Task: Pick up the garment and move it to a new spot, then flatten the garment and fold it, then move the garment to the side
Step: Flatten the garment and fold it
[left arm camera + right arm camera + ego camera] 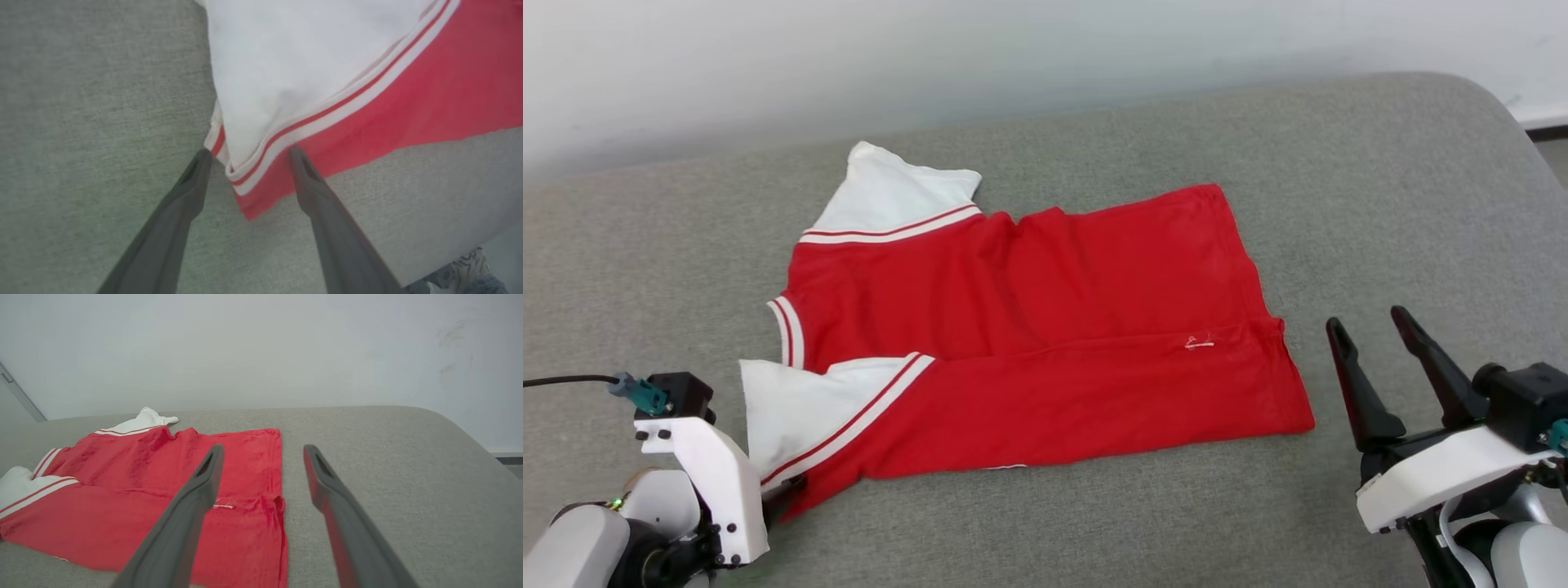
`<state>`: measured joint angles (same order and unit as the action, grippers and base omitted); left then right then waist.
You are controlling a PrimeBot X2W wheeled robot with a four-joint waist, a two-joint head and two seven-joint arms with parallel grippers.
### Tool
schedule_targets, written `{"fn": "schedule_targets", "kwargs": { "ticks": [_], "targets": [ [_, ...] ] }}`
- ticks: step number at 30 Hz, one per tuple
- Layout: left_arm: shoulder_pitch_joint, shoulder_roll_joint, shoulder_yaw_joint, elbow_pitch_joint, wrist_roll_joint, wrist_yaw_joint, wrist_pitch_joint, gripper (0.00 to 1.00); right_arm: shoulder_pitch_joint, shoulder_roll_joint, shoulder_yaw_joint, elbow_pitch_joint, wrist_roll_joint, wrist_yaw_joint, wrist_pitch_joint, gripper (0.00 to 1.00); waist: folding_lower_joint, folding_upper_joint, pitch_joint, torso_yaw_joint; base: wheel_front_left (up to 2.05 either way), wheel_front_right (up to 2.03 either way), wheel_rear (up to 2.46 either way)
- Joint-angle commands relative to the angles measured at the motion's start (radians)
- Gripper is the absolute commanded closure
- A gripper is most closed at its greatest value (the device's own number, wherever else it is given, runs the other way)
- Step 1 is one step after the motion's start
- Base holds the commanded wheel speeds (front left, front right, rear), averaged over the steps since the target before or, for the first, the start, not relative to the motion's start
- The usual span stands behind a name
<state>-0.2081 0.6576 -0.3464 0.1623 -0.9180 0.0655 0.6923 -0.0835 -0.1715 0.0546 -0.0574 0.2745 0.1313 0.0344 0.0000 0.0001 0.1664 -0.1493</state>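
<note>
Between the spread fingers of our left end effector (249, 153) sits the near sleeve corner of the shirt (1045, 327), which lies partly folded on the grey cushion (1380, 180) ahead of both arms. We judge that closing here may catch only the top layer, so the fold would peel open on lifting. Our right end effector (1368, 318), also spread, hangs with the hem just to its left and holds nothing; a one-sided pull could drag and skew the cloth.
</note>
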Motion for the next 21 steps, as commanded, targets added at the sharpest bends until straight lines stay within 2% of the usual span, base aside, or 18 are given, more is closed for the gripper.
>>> {"fn": "schedule_targets", "kwargs": {
  "ticks": [1, 4, 5, 7, 8, 16, 21],
  "targets": [
    [-0.006, -0.006, -0.004, 0.011, -0.008, -0.002, 0.009, 0.00, -0.002, 0.006, -0.005, -0.007, 0.008, -0.001, -0.004, 0.00, 0.0000, -0.0001, 0.023, -0.019, 0.00, 0.00, 0.00],
    [0.001, -0.021, -0.030, 0.055, -0.023, -0.008, 0.047, 0.00, 0.000, 0.009, -0.016, -0.014, 0.012, -0.001, 0.001, 0.00, 0.0000, -0.0001, 0.041, -0.030, 0.00, 0.00, 0.00],
    [0.005, -0.029, -0.037, 0.064, -0.029, -0.012, 0.055, 0.15, 0.001, 0.007, -0.022, -0.015, 0.014, -0.001, 0.002, 0.00, 0.0000, -0.0001, 0.046, -0.032, 0.00, 0.00, 0.00],
    [0.015, -0.050, -0.049, 0.074, -0.037, -0.014, 0.064, 0.65, 0.003, 0.003, -0.034, -0.017, 0.020, -0.001, 0.007, 0.00, 0.0000, -0.0001, 0.052, -0.033, 0.00, 0.00, 0.00],
    [0.017, -0.060, -0.053, 0.078, -0.043, -0.018, 0.063, 1.00, 0.003, 0.001, -0.041, -0.021, 0.022, -0.001, 0.010, 0.00, 0.0000, -0.0001, 0.055, -0.032, 0.00, 0.00, 0.00],
    [-0.002, -0.095, -0.049, 0.102, -0.054, -0.056, 0.006, 1.00, -0.012, -0.044, -0.096, -0.047, 0.071, -0.001, 0.091, 0.00, 0.0000, -0.0001, 0.052, 0.002, 0.00, 0.00, 0.00],
    [-0.024, -0.093, -0.013, 0.085, -0.054, -0.069, -0.052, 1.00, -0.042, -0.106, -0.100, -0.022, 0.162, -0.001, 0.295, 0.00, 0.0000, -0.0001, 0.037, 0.027, 0.00, 0.00, 0.00]
  ]
}}
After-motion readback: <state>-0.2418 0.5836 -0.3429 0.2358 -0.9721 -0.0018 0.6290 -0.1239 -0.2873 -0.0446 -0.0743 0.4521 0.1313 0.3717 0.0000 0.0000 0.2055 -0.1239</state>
